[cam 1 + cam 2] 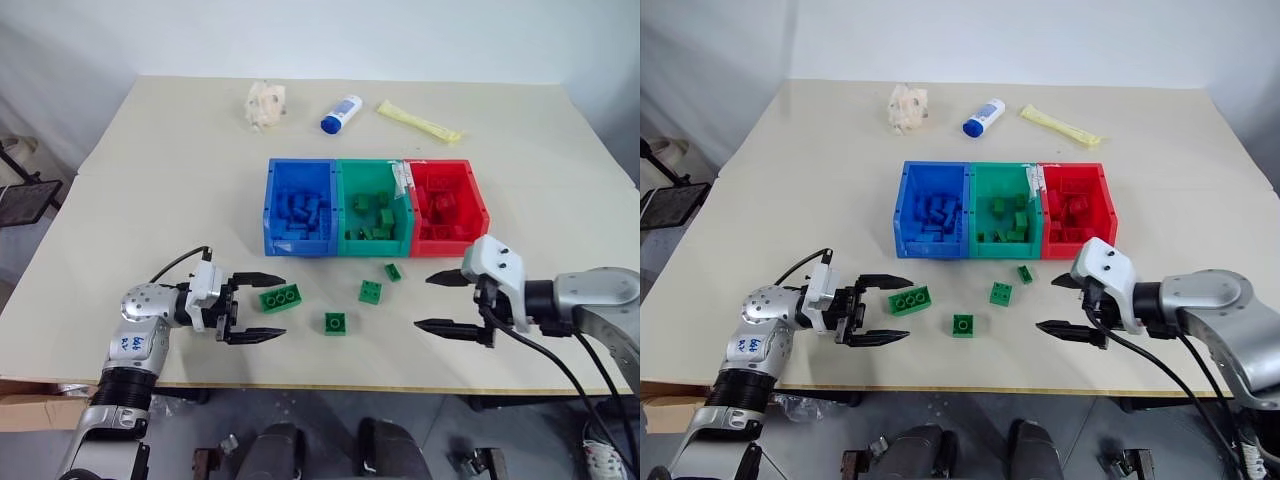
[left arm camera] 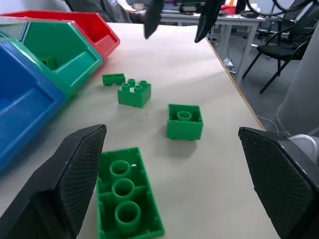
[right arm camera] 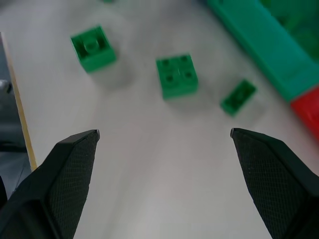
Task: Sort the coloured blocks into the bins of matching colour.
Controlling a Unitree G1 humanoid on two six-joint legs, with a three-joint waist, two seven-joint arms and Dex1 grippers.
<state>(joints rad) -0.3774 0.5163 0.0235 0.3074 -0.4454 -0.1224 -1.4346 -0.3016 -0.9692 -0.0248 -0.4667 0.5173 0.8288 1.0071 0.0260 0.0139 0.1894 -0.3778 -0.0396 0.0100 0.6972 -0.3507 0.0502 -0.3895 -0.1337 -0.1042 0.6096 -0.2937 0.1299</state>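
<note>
Nearest the front edge of the table, the left gripper points level toward the robot's right with its two black fingers spread wide and empty. The long green brick lies on the table just past the fingertips, near the upper finger; in the left wrist view it lies underside up beside one finger, and contact cannot be determined.

On the opposite side, the right gripper points toward the robot's left and slightly downward. Its fingers are also spread wide, with nothing between them. It hangs over bare table, apart from every brick.

Between the two grippers lie three more loose green bricks. The square green brick lies closest to the front edge, underside up. The second square green brick sits slightly farther back, studs up. The small green brick lies farther still, just in front of the bins.

Behind these stand the three joined bins. The blue bin is on the robot's left and holds blue bricks. The green bin is in the middle and holds several green bricks. The red bin is on the robot's right and holds red bricks.

Toward the far edge of the table lie a crumpled pale object, a white-and-blue bottle on its side and a long yellow packet.
</note>
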